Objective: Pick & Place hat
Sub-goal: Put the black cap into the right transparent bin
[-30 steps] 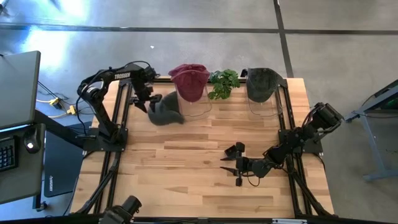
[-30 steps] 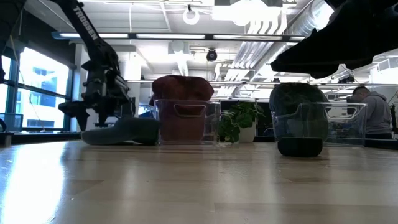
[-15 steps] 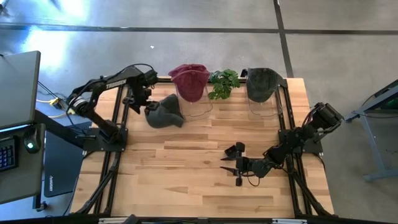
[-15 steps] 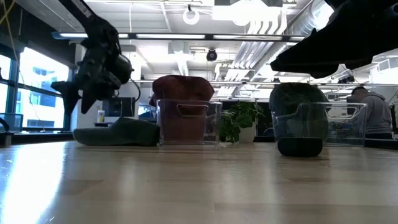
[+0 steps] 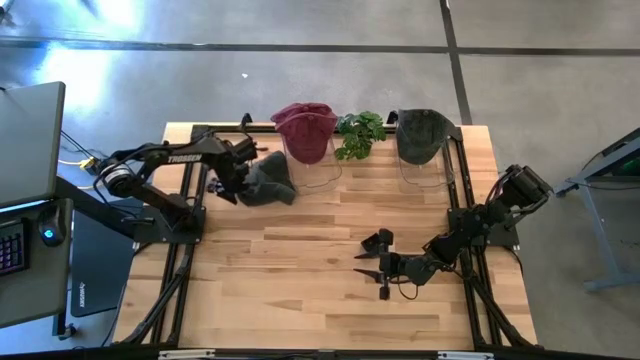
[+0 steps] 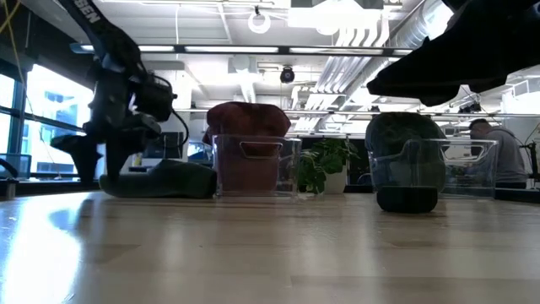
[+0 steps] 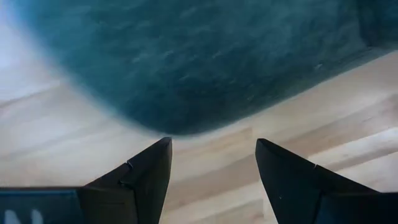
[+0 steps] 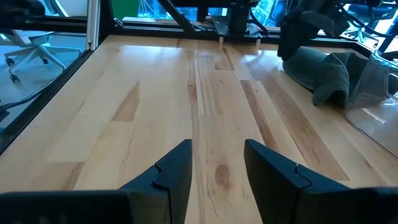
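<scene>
Hat (image 5: 268,180) lies on table (image 5: 300,260), left of two bins (image 5: 318,165); plant (image 5: 359,134) between them.

A light wooden table (image 5: 300,270) of jointed planks is seen. At its far edge a grey hat (image 5: 266,179) lies flat on the wood at the left. Just right of it stand a clear bin (image 5: 312,160) with a maroon hat, a small green plant (image 5: 359,134), and a second clear bin (image 5: 420,160) with a dark hat.

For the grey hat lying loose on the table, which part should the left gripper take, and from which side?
Probably the grey hat's soft rounded edge facing the left gripper, approached from that open table side. The hat lies slumped flat against the clear bin on its other side, and the open fingers are still short of that near edge.
</scene>
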Robot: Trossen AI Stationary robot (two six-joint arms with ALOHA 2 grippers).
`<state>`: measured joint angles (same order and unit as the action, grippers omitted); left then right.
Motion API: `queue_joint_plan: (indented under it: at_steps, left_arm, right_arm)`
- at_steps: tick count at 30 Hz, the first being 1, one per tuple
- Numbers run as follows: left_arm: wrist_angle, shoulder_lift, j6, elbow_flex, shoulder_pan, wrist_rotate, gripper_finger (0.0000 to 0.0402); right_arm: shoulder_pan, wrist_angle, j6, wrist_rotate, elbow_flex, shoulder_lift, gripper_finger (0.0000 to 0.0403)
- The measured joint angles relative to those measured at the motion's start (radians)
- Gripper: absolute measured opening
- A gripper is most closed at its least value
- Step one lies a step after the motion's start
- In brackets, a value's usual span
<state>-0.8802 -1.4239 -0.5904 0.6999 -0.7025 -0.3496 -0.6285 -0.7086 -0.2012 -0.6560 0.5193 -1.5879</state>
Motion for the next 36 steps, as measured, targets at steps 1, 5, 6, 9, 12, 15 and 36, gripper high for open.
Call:
queue_joint_plan:
  at_steps: [1,5,6,9,12,15,36]
  left_arm:
    - [0.036,0.0,-0.004,-0.016,0.009,-0.003,0.0227]
    - [0.085,0.013,-0.025,-0.052,0.04,0.069,0.0227]
    - [0.085,0.025,-0.024,-0.057,0.046,0.099,0.0227]
    - [0.094,0.06,-0.025,-0.069,0.072,0.18,0.0227]
    - [0.109,0.104,-0.042,-0.074,0.105,0.277,0.0227]
    - [0.118,0.153,-0.025,-0.074,0.134,0.347,0.0227]
    - [0.304,0.316,-0.017,-0.074,0.159,0.421,0.0227]
  right_arm:
    - [0.0,0.0,0.0,0.002,0.0,0.0,0.0142]
    - [0.0,0.0,0.0,0.007,0.0,0.0,0.0142]
    - [0.0,0.0,0.0,0.007,0.0,0.0,0.0142]
    - [0.0,0.0,0.0,0.007,0.0,0.0,0.0142]
    - [0.0,0.0,0.001,0.007,0.0,0.0,0.0142]
    - [0.0,0.0,0.001,0.007,0.0,0.0,0.0142]
    - [0.0,0.0,0.001,0.005,0.0,0.0,0.0142]
